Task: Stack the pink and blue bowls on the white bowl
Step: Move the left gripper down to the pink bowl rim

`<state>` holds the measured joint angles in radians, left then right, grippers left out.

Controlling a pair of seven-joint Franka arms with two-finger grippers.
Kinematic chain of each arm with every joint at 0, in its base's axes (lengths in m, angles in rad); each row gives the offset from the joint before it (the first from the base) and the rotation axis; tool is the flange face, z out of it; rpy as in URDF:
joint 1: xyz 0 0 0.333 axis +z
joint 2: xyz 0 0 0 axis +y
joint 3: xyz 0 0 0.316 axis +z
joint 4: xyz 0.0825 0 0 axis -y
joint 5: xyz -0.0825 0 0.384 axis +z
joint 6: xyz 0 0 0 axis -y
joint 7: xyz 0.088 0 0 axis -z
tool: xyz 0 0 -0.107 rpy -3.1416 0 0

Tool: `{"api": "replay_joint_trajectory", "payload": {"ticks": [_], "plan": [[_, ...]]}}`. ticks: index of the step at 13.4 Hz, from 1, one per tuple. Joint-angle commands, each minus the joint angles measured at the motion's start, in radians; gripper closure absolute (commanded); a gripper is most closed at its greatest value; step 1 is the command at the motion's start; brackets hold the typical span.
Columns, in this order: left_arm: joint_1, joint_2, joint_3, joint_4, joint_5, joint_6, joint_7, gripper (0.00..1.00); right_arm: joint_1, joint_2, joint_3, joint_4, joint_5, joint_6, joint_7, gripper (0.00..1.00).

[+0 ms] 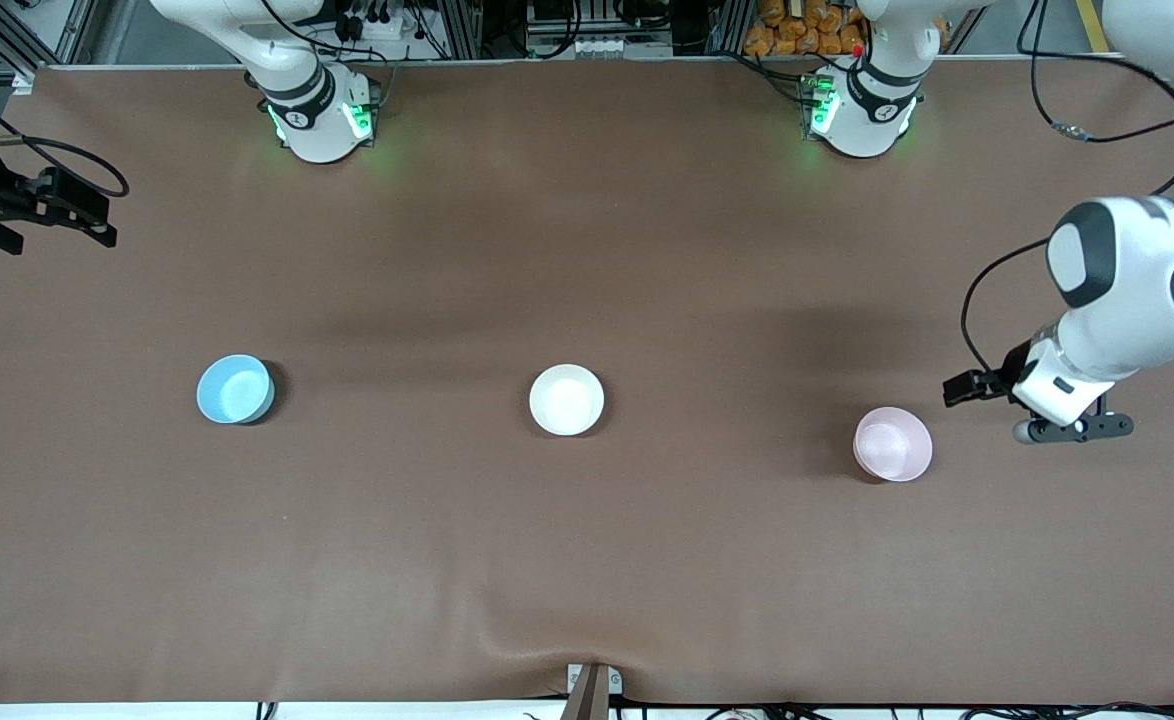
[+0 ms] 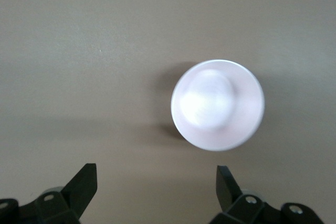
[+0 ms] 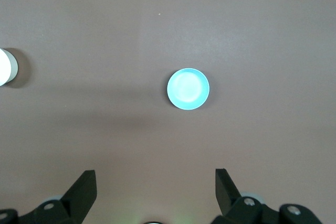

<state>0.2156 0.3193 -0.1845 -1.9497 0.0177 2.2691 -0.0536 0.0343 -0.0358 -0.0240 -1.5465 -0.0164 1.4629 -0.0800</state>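
1. The left gripper (image 1: 1072, 430) hangs with its fingers spread wide and nothing in them. It is over the table (image 1: 587, 560) near the edge at the left arm's end, just beside the pink bowl (image 1: 892, 444).
2. The right gripper (image 1: 57, 210) is also spread wide and holds nothing. It hangs over the edge at the right arm's end, up toward the corner by its base.
3. The brown table has lots of bare room all around the three bowls. None of them is close to an edge.
4. The bowls sit in a row, well apart. The blue bowl (image 1: 235, 389) is toward the right arm's end, the white bowl (image 1: 567, 399) is in the middle, and the pink bowl is toward the left arm's end, a bit nearer the front camera.
5. The left wrist view shows only the pink bowl (image 2: 218, 105) between two black fingertips (image 2: 84, 184).
6. The right wrist view shows the blue bowl (image 3: 188, 88), small and far below. A bit of the white bowl (image 3: 5, 67) peeks in at the side.
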Motion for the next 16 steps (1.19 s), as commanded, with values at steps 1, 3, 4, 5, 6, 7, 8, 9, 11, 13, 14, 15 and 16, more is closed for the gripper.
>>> {"api": "replay_joint_trajectory", "payload": {"ticks": [1,3,4,5,6,7,8,9,11,13,14,15,16], "plan": [[0.011,0.096,-0.009,0.017,-0.027,0.09,0.015,0.0,-0.014,0.013,0.004,0.025,0.012,-0.016,-0.001,0.0],[-0.004,0.161,-0.01,0.041,-0.064,0.156,0.017,0.0,-0.016,0.013,0.004,0.023,0.013,-0.016,-0.001,0.0],[-0.008,0.191,-0.01,0.06,-0.064,0.165,0.017,0.06,-0.014,0.014,0.004,0.025,0.015,-0.016,-0.001,0.0],[-0.009,0.22,-0.01,0.075,-0.064,0.168,0.017,0.13,-0.016,0.014,0.004,0.025,0.015,-0.016,-0.001,0.0],[-0.005,0.231,-0.009,0.078,-0.064,0.171,0.017,0.21,-0.016,0.013,0.004,0.025,0.015,-0.016,-0.001,0.0],[-0.004,0.234,-0.009,0.077,-0.064,0.175,0.017,0.3,-0.017,0.013,0.004,0.025,0.015,-0.016,-0.001,0.0],[0.001,0.236,-0.009,0.075,-0.064,0.175,0.017,0.37,-0.019,0.014,0.003,0.025,0.015,-0.018,-0.001,0.0],[0.001,0.239,-0.009,0.075,-0.064,0.175,0.017,0.42,-0.019,0.014,0.003,0.023,0.015,-0.018,-0.001,0.0],[0.002,0.256,-0.009,0.077,-0.064,0.175,0.017,0.53,-0.019,0.014,0.003,0.025,0.016,-0.016,-0.001,0.0],[0.001,0.262,-0.01,0.077,-0.064,0.175,0.015,0.81,-0.019,0.014,0.003,0.025,0.019,-0.016,-0.001,0.0],[0.001,0.262,-0.013,0.075,-0.065,0.175,0.009,1.0,-0.021,0.014,0.003,0.025,0.019,-0.016,-0.001,0.0],[-0.001,0.261,-0.015,0.072,-0.065,0.175,0.011,1.0,-0.021,0.014,0.003,0.025,0.019,-0.016,-0.001,0.0],[-0.007,0.254,-0.018,0.071,-0.064,0.172,0.02,1.0,-0.019,0.014,0.003,0.023,0.019,-0.021,-0.001,0.0]]}}
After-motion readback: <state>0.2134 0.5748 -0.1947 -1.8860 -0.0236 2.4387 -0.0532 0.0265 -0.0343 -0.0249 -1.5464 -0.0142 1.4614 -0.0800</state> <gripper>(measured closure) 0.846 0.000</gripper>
